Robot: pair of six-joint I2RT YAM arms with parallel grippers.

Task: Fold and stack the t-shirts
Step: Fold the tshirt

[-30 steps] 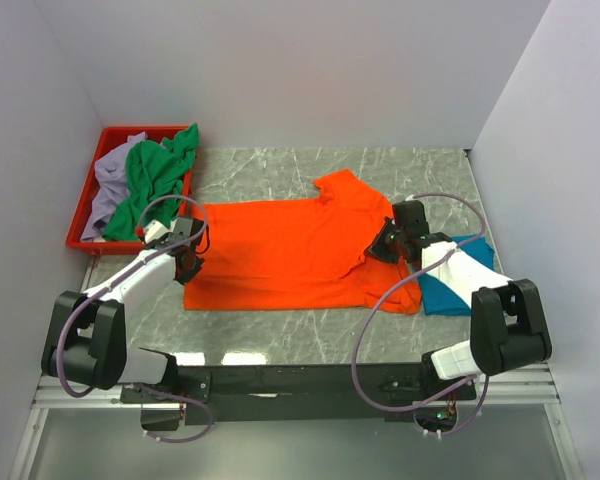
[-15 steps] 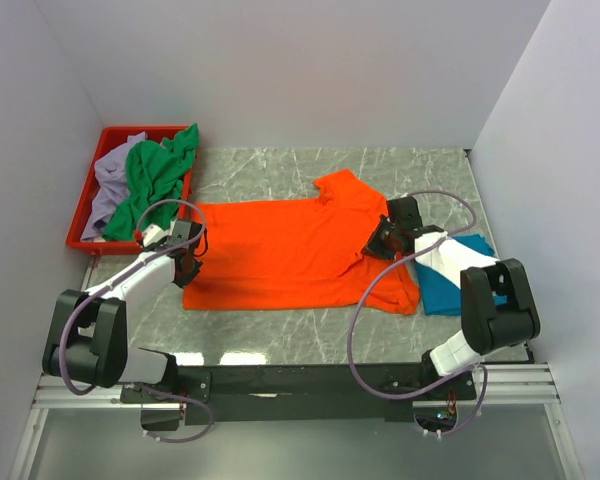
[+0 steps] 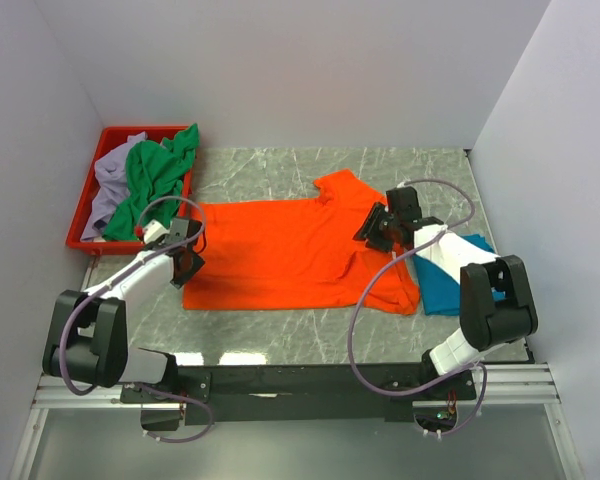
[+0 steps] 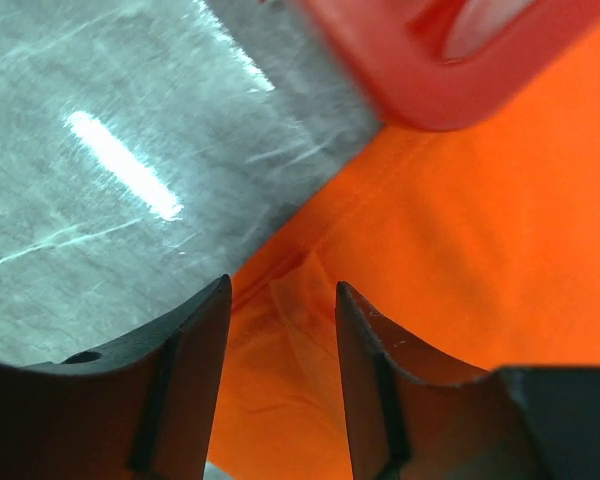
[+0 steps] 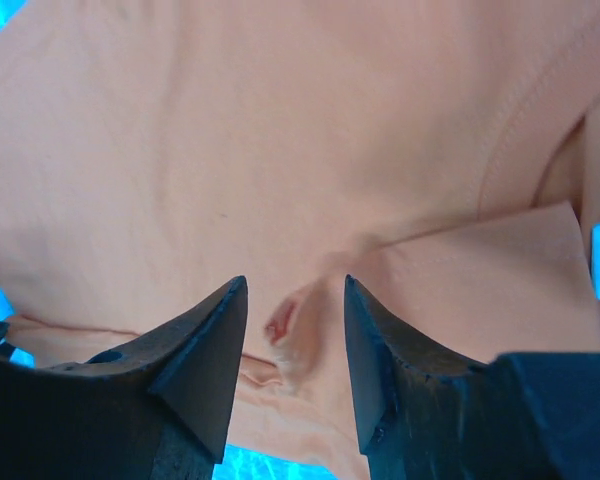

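**Top view.** The orange t-shirt [image 3: 290,255] lies spread flat across the middle of the bench [image 3: 270,165]. Its right end overlaps the teal t-shirt [image 3: 442,290], which sits by the right edge. The green t-shirt [image 3: 155,180] and the lavender t-shirt [image 3: 108,190] are heaped in the red tray [image 3: 115,135] at the far left corner. The left arm stretches low from its base, its forearm slanting toward the far right, and the left tool [image 3: 187,262] is at the orange shirt's left edge. The right arm is bent at a raised elbow by the right edge. Its forearm runs back toward the far left over the teal shirt, putting the right tool [image 3: 372,228] on the orange shirt's right part, near a sleeve.

**Left wrist view.** The left tool [image 4: 280,290] is released. Its fingers [image 4: 195,340] stand apart over a small raised fold at the orange shirt's [image 4: 480,230] hem. Bare bench [image 4: 100,150] and a tray corner [image 4: 430,90] lie beyond.

**Right wrist view.** The right tool [image 5: 295,285] is also released, with its fingers [image 5: 205,340] apart either side of a pucker in the orange cloth [image 5: 280,130], which looks washed out here. The bench, tinted blue here, shows past the cloth.
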